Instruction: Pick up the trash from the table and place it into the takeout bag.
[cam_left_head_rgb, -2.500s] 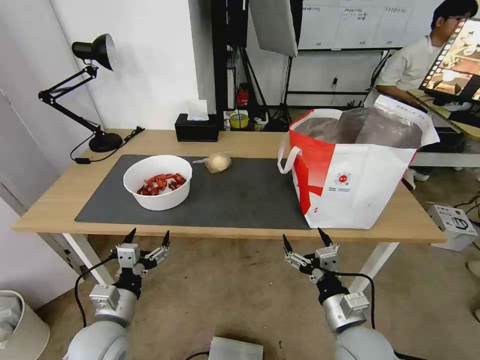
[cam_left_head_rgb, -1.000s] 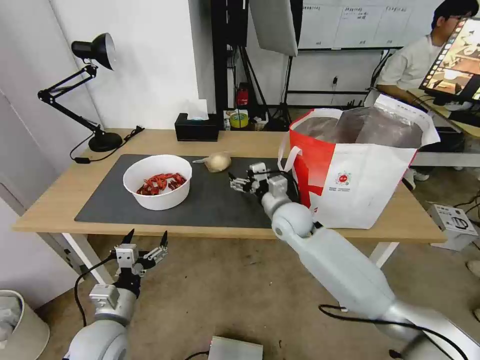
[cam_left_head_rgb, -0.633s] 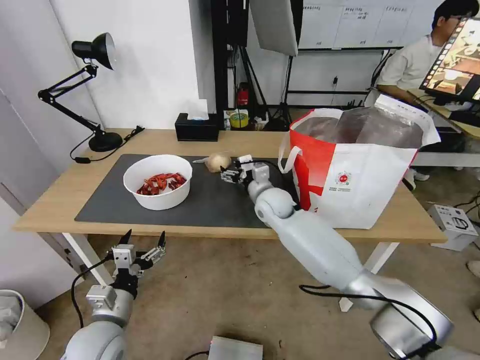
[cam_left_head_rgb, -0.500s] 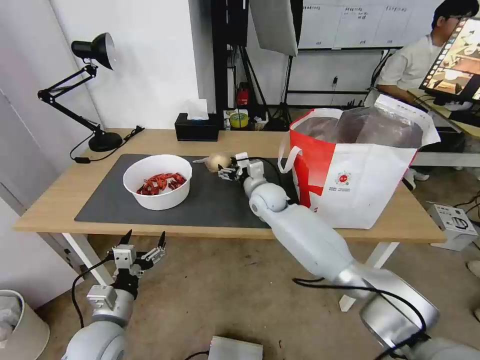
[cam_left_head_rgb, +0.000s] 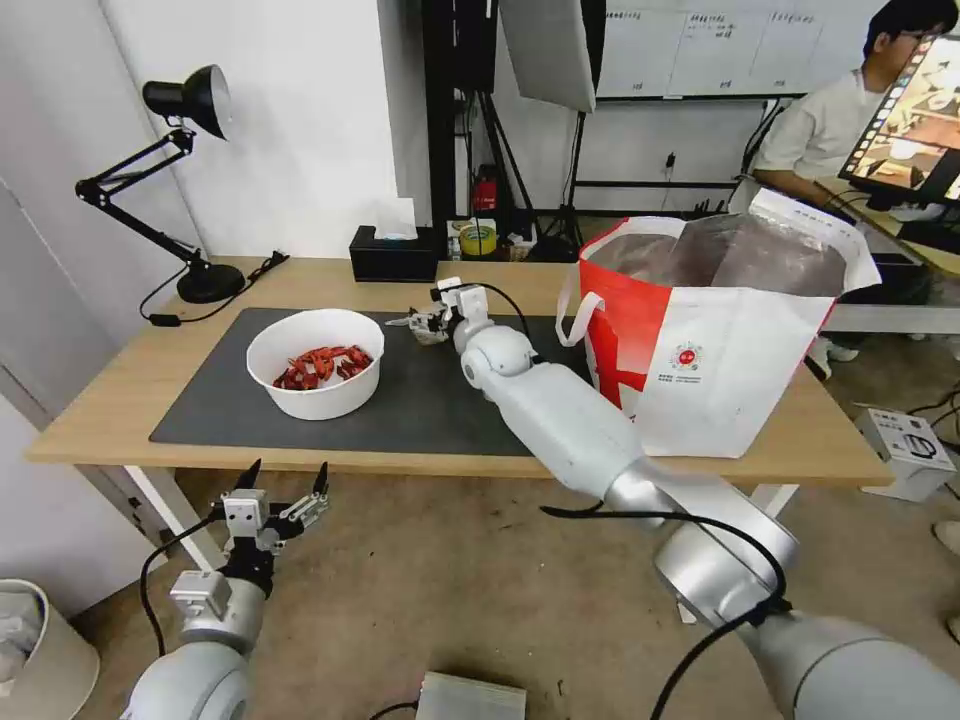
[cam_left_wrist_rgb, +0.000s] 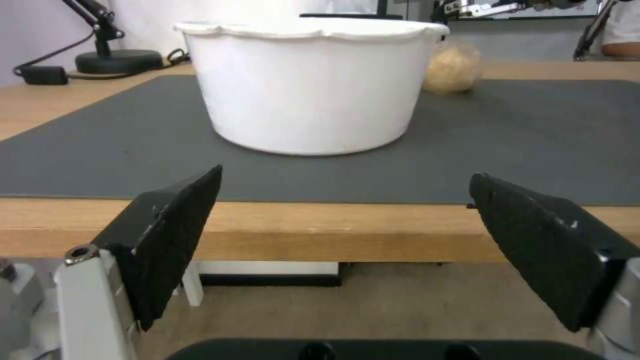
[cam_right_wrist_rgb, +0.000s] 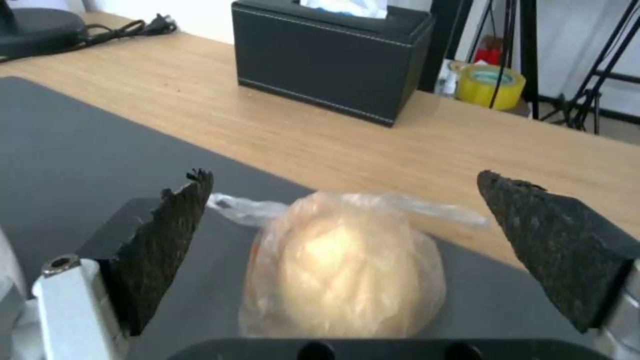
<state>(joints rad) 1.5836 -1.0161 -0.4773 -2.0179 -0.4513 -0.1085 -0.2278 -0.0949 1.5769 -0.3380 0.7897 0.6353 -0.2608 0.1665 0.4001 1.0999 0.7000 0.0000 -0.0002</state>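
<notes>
Right gripper (cam_right_wrist_rgb: 343, 220) is spread wide, one finger on each side of the lump (cam_right_wrist_rgb: 343, 270) without touching, on the mat (cam_left_head_rgb: 450, 390). Bowl (cam_left_head_rgb: 315, 375) at its 8 o'clock, bag (cam_left_head_rgb: 715, 340) at 3. Left gripper (cam_left_head_rgb: 285, 478) hangs open below the table (cam_left_head_rgb: 110, 400) edge.

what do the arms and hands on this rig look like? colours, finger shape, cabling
Both arms are glossy light-grey shells with rounded silver-grey joints. Loose black cables loop outside them near the wrists. Each hand, left hand and right hand, has a small silver-and-black body with exposed screws and two black wedge-shaped fingers tapering to points; their surfaces look rough and grainy. No logos or markings are visible.
</notes>
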